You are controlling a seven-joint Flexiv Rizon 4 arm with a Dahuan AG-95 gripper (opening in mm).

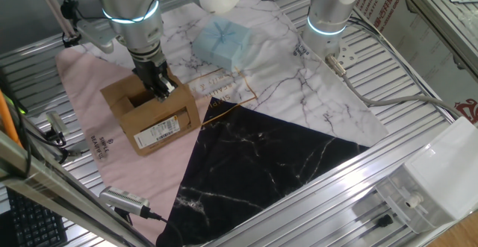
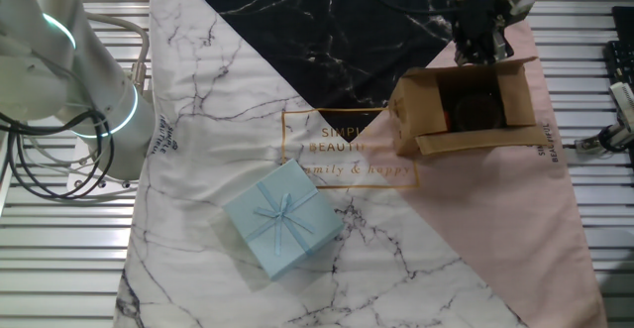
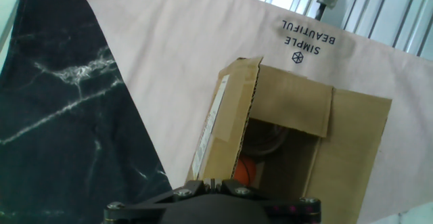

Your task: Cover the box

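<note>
Cardboard of this kind was light and thin, I judged: the box (image 1: pixel 153 113) would slide on the cloth if I pushed sideways, and its flaps would bend along their creases but could crumple under a hard squeeze. It stood on the pink part of the cloth (image 1: pixel 82 83), with the white printed label (image 1: pixel 158 132) on one long side and its top open; something orange (image 3: pixel 246 172) lay inside, too dark to name. In the other fixed view one long flap (image 2: pixel 478 140) hung outward and a short flap (image 2: pixel 414 105) leaned up at the end. I thought the best hold was the free edge of a flap, near its middle, so that it folds evenly.

My gripper (image 1: pixel 160 87) was at the rim of the box, on the long side with the label, the fingertips just at the edge of the opening. My fingers were closed; whether they were pinching the cardboard, I could not tell; the hand view showed only their base.

Farther away, on the white marble part, the pale blue gift box (image 2: pixel 283 218) lay well apart.
</note>
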